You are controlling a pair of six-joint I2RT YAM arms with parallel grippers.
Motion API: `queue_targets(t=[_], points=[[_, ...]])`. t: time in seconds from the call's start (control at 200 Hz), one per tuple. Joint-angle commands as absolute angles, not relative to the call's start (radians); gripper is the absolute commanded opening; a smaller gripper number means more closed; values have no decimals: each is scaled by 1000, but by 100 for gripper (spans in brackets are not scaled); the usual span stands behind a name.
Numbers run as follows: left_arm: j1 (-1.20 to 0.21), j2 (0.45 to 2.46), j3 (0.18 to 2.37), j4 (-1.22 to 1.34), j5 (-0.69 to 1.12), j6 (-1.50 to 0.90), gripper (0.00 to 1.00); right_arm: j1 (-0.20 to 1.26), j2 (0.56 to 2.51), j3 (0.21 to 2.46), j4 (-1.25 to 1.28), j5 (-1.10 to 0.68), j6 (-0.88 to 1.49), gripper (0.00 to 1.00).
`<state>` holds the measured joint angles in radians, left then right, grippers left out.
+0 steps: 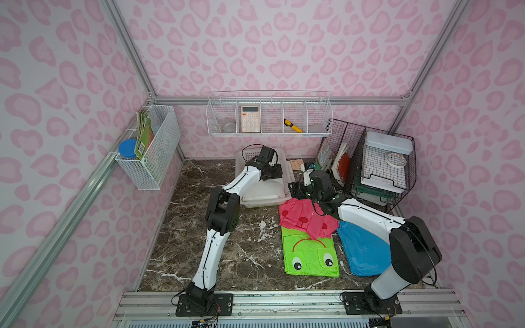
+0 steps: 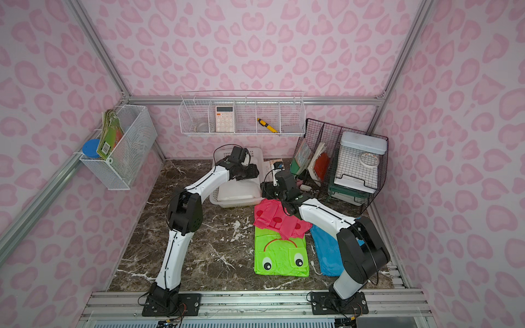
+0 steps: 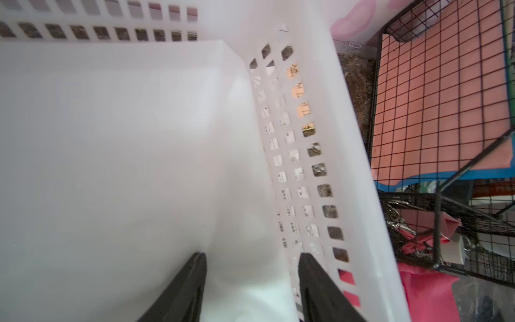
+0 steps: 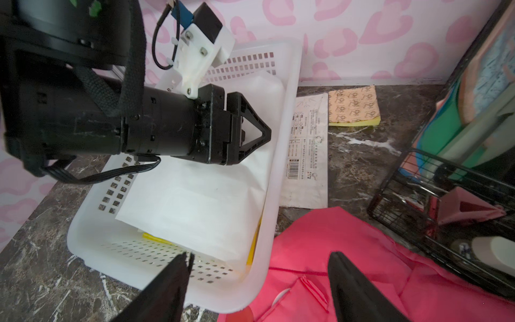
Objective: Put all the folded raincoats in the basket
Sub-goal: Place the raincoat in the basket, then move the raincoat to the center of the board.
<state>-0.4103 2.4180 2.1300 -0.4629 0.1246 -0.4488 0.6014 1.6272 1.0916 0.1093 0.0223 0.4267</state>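
1. Pink blotch-patterned walls [image 1: 284, 42] close in a dark marble table [image 1: 199, 255].
2. At the back of it stands the white basket [image 1: 264, 202], its sides full of holes.
3. Inside the basket lies the white folded raincoat [image 4: 200, 200], flat and covering most of the floor; something yellow peeks out beneath it.
4. Over the basket hangs the left gripper [image 3: 250, 258], its jaws apart with nothing between them, close to the right-hand wall of the basket [image 3: 348, 139].
5. By the basket's near right corner sits the right gripper [image 4: 260, 255], wide open and empty.
6. A pink raincoat [image 1: 306, 221] lies just in front of the basket, overlapping a green raincoat [image 1: 309, 255]; a blue raincoat [image 1: 363, 250] lies beside them.
7. A printed sheet [image 4: 306, 145] and a notepad [image 4: 354, 108] lie right of the basket, near a black wire rack [image 1: 383, 170].
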Motion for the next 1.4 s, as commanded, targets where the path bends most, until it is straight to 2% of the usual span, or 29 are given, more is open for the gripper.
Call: queue_targets(t=[0.0, 0.18, 0.49, 0.57, 0.725, 0.85, 0.97, 1.15, 1.395], points=[[-403, 2428, 2120, -467, 74, -437, 59, 603, 1600, 1085, 122, 18, 433, 80], [-415, 2387, 2113, -467, 112, -422, 59, 603, 1518, 1063, 66, 84, 407, 80], [-442, 2077, 2005, -540, 55, -421, 65, 597, 1330, 922, -70, 141, 398, 80], [-446, 1941, 1871, -547, 51, -461, 71, 596, 1289, 882, -120, 137, 426, 81], [-481, 1629, 1453, -429, 1, -526, 77, 588, 1246, 824, -246, 134, 537, 83], [-528, 1411, 1157, -339, -35, -581, 81, 545, 1206, 745, -290, 117, 615, 93], [-586, 1274, 981, -339, -77, -601, 81, 429, 1141, 631, -278, 10, 698, 95], [-623, 1071, 733, -311, -102, -655, 82, 334, 1033, 539, -341, 101, 749, 98], [-635, 868, 557, -334, -146, -678, 86, 233, 1003, 433, -309, 32, 790, 99]])
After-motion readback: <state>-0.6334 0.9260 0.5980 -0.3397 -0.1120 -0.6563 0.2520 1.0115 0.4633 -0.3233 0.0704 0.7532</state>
